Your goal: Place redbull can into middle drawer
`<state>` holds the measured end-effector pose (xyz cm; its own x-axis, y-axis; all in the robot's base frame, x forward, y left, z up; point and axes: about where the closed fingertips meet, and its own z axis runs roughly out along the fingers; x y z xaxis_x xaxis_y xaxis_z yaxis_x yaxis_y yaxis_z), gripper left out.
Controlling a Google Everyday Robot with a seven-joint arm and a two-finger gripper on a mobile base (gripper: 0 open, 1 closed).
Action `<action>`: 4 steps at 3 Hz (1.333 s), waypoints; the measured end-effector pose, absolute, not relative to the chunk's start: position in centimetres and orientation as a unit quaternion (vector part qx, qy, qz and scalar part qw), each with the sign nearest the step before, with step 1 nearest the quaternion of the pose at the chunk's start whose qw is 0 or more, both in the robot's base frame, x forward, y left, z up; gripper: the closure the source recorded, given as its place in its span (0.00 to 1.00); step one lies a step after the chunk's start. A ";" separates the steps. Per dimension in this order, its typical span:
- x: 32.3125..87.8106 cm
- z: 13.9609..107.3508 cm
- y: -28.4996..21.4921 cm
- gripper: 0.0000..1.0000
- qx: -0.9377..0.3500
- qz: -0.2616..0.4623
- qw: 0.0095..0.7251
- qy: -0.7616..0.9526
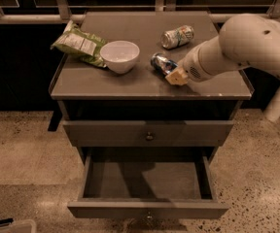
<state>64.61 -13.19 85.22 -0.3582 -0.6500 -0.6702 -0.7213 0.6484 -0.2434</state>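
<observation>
The arm (213,59) is a thick, smooth tube in off-white with a matt plastic look, widening into a big rounded joint (259,33) like a ball. Two small dark dots sit on the joint's shell. Near the narrow end, a round patch of fine dark holes marks the casing. The tube tapers to the gripper (174,76), which ends in a pale yellowish, blocky tip and is low over the right front of the cabinet top (130,84). No cables show.
</observation>
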 end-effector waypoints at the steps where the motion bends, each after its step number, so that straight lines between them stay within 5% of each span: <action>1: 60.4 87.5 -13.0 1.00 -0.421 0.086 0.414 0.803; 4: 46.5 88.4 -11.8 1.00 -0.377 0.231 0.465 0.767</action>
<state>46.54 -11.78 88.40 -0.2826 -0.3633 -0.8878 -0.7929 0.6094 0.0030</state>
